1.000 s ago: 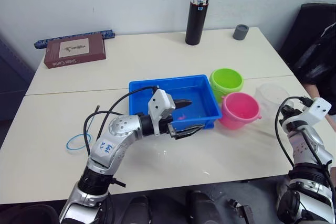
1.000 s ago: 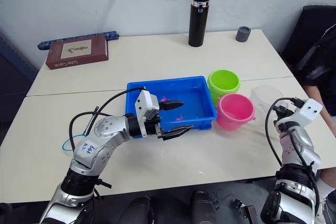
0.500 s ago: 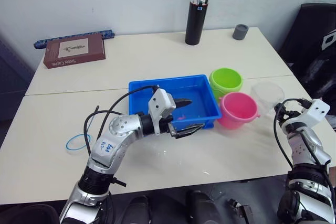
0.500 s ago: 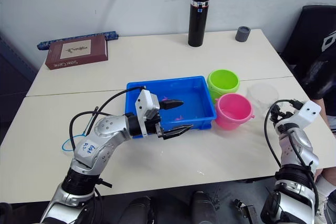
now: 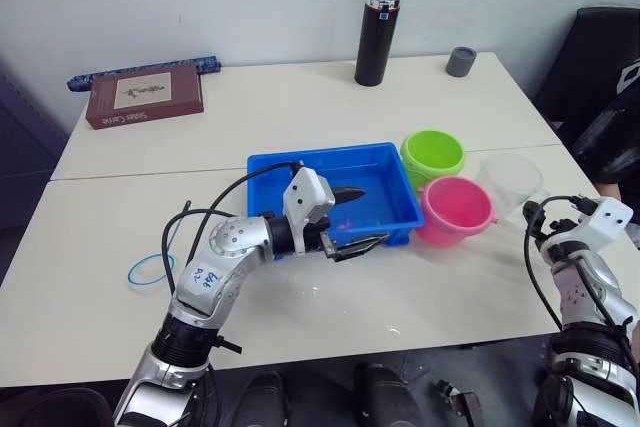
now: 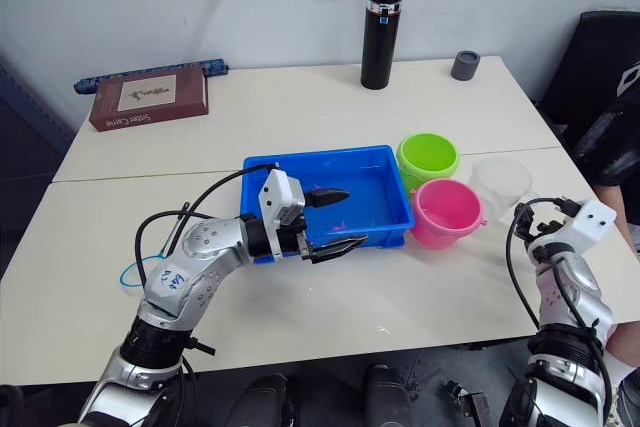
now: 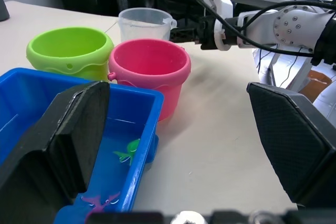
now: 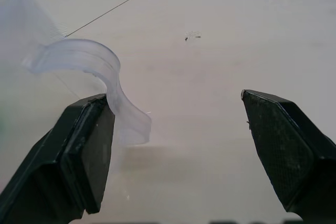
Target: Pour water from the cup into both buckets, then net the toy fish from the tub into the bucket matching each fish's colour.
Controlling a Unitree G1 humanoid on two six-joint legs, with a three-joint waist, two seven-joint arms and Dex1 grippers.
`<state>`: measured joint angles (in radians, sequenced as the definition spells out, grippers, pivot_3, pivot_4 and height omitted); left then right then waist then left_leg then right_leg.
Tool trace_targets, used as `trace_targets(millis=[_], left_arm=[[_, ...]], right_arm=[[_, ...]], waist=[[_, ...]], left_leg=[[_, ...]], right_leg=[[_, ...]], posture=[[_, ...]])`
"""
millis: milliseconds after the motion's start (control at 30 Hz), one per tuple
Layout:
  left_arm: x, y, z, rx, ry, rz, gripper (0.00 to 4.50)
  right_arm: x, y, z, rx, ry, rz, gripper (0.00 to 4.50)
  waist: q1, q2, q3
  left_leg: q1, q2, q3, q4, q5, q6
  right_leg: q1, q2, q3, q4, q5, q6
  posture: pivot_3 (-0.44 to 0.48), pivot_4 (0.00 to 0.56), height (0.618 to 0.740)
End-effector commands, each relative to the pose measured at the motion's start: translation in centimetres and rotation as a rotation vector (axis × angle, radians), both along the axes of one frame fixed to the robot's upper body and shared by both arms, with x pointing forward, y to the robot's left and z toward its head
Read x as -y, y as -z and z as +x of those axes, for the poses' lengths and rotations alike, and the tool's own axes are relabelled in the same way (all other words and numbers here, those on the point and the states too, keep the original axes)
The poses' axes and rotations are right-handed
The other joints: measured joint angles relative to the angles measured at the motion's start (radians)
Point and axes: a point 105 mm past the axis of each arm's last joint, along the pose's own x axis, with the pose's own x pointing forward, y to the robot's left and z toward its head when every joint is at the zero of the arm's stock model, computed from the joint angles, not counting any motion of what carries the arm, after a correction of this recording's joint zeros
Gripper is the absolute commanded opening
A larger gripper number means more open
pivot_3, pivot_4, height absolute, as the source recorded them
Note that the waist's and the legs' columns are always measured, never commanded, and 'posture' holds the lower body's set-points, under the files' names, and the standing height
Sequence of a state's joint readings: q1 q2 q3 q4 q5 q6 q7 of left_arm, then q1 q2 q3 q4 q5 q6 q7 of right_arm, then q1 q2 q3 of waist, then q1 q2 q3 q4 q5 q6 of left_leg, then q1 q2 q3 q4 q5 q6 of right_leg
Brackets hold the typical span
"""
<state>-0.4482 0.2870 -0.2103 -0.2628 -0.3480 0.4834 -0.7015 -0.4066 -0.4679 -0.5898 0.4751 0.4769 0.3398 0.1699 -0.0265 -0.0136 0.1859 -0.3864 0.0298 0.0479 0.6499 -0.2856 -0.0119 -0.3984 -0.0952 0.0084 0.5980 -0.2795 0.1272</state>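
We read this as the release of the cup [image 5: 512, 180], pouring already done. The cup sits upright at the right of the table, just right of the pink bucket [image 5: 456, 209], with the green bucket [image 5: 432, 155] just beyond the pink one. The right gripper [image 8: 176, 145] is spread wide at the cup's handle [image 8: 100, 74]: one finger touches the handle, the other stands well apart, nothing clamped. The forearm comes in low from the near right edge.

The left gripper [image 5: 355, 217] hangs wide apart and empty over the near right corner of the blue tub [image 5: 270, 169], elbow bent, likely parked there for the netting step. A green fish [image 7: 127, 153] and a pink fish [image 7: 97, 202] lie in the tub's water.
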Motion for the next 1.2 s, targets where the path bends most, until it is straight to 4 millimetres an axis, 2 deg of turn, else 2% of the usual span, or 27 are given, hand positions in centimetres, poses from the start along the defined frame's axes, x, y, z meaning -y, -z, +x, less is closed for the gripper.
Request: trace_targets(millis=[33,400,600,867,967,1033,1067,1133,1200], left_arm=[[0.4,-0.9,-0.4,0.048,0.028,-0.015,4.50],[0.6,-0.9,-0.4,0.044,0.039,-0.018,4.50],[0.5,-0.8,-0.3,0.041,0.035,-0.019,4.50],[0.6,-0.6,-0.3,0.028,0.041,-0.022,4.50],[0.6,-0.6,-0.3,0.028,0.043,-0.022,4.50],[0.4,-0.7,0.0,0.030,0.031,-0.025,4.50],[0.3,-0.7,0.2,0.030,0.012,-0.028,4.50],[-0.2,-0.8,0.6,0.030,-0.036,-0.038,4.50],[-0.5,-0.9,0.7,0.033,-0.069,-0.046,4.50]], right_arm=[[0.6,-2.0,-0.7,0.056,0.013,-0.022,4.07],[-1.8,-3.3,-1.8,0.081,-0.027,-0.010,4.07],[-4.0,-3.5,-4.2,0.058,-0.085,-0.012,4.07],[-3.3,-5.3,-8.1,0.034,-0.078,-0.077,4.07],[-3.4,-5.9,-8.6,0.031,-0.087,-0.090,4.07],[-4.1,-8.2,-9.1,0.075,-0.151,-0.124,4.07],[-5.0,-10.2,-9.3,0.126,-0.219,-0.140,4.07],[-7.6,-13.8,-8.9,0.210,-0.374,-0.183,4.07],[-9.8,-15.5,-8.4,0.239,-0.499,-0.208,4.07]], waist=[[0.000,0.000,0.000],[0.001,0.000,0.000],[0.006,0.000,0.000],[0.021,0.000,0.000],[0.022,0.000,0.000],[0.023,0.001,0.000],[0.023,0.001,0.000],[0.021,0.002,0.000],[0.016,0.002,0.000]], left_leg=[[0.000,0.000,0.000,0.000,0.000,0.000],[0.000,0.000,-0.001,-0.001,0.000,0.000],[-0.001,0.000,-0.002,-0.001,0.000,0.000],[-0.001,0.000,-0.002,-0.001,0.000,0.001],[-0.001,0.000,-0.002,-0.001,-0.001,0.001],[-0.001,0.000,-0.002,-0.001,-0.001,0.001],[-0.001,0.000,-0.002,-0.001,-0.001,0.001],[-0.001,0.000,-0.003,-0.001,-0.001,0.001],[-0.001,0.000,-0.006,-0.001,-0.001,0.002]], right_leg=[[0.000,0.000,0.000,0.000,0.000,0.000],[0.000,0.000,0.000,0.000,0.000,0.000],[0.000,0.000,-0.001,-0.001,0.000,0.000],[0.000,0.000,-0.001,-0.002,0.000,0.000],[0.000,0.000,-0.001,-0.002,0.000,-0.001],[0.000,0.000,-0.001,-0.002,0.000,-0.001],[0.000,0.000,-0.001,-0.002,0.000,-0.001],[0.000,0.000,-0.001,-0.003,0.000,-0.001],[0.000,0.000,0.000,-0.003,0.000,0.000]], posture=[[0.000,0.150,0.740],[0.000,0.150,0.740],[0.000,0.150,0.740],[0.000,0.150,0.740],[0.000,0.150,0.740],[0.000,0.150,0.740],[0.000,0.150,0.740],[0.000,0.150,0.740],[0.000,0.150,0.740]])
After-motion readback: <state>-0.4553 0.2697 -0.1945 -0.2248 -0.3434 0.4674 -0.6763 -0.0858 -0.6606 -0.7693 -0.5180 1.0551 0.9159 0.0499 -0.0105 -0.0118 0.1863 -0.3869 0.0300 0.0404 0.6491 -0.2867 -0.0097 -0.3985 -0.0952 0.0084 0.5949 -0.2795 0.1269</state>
